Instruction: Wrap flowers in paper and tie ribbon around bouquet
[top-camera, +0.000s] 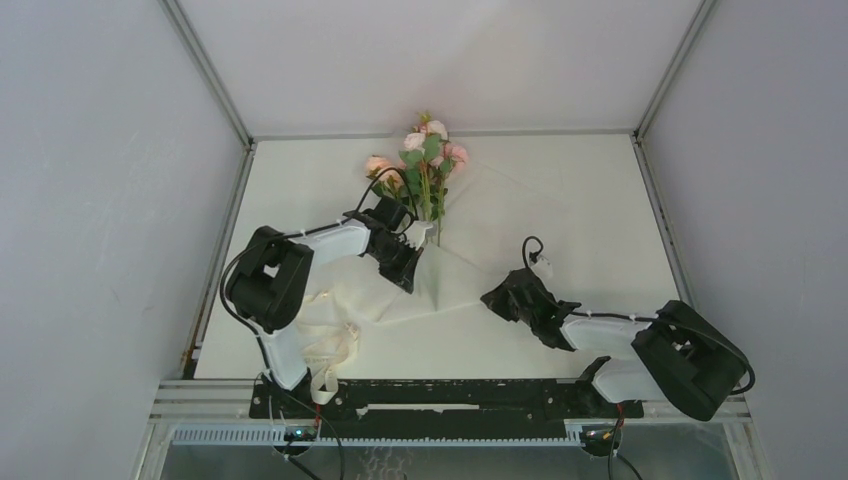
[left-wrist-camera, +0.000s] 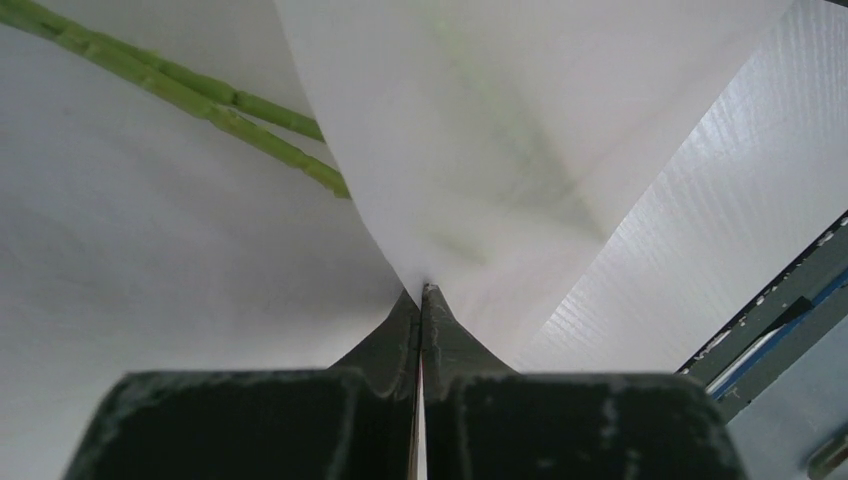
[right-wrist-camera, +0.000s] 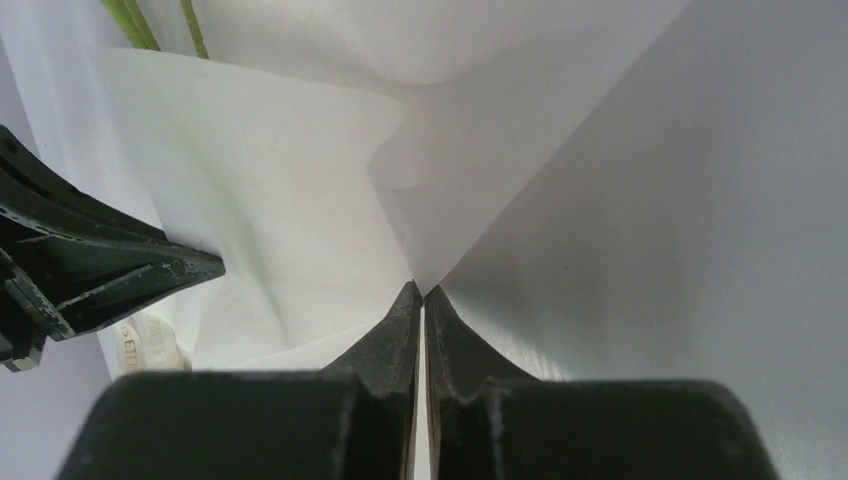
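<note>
The flowers (top-camera: 428, 148), pale pink blooms on green stems, lie at the table's far middle as a loose bouquet, their stems (left-wrist-camera: 200, 95) running under the off-white paper (top-camera: 450, 290). My left gripper (top-camera: 410, 272) is shut on a lifted fold of the paper (left-wrist-camera: 480, 130) just beside the stems. My right gripper (top-camera: 492, 298) is shut on a corner of the paper (right-wrist-camera: 300, 190), to the right of the left one. The left gripper's fingers (right-wrist-camera: 120, 270) show in the right wrist view. The cream ribbon (top-camera: 335, 350) lies curled near the left arm's base, and a bit of the ribbon (right-wrist-camera: 150, 345) shows below those fingers.
The white table (top-camera: 600, 280) is walled by grey panels, with metal rails (top-camera: 228, 230) along its left, back and right edges. A dark rail (top-camera: 450, 395) carrying the arm bases runs along the near edge.
</note>
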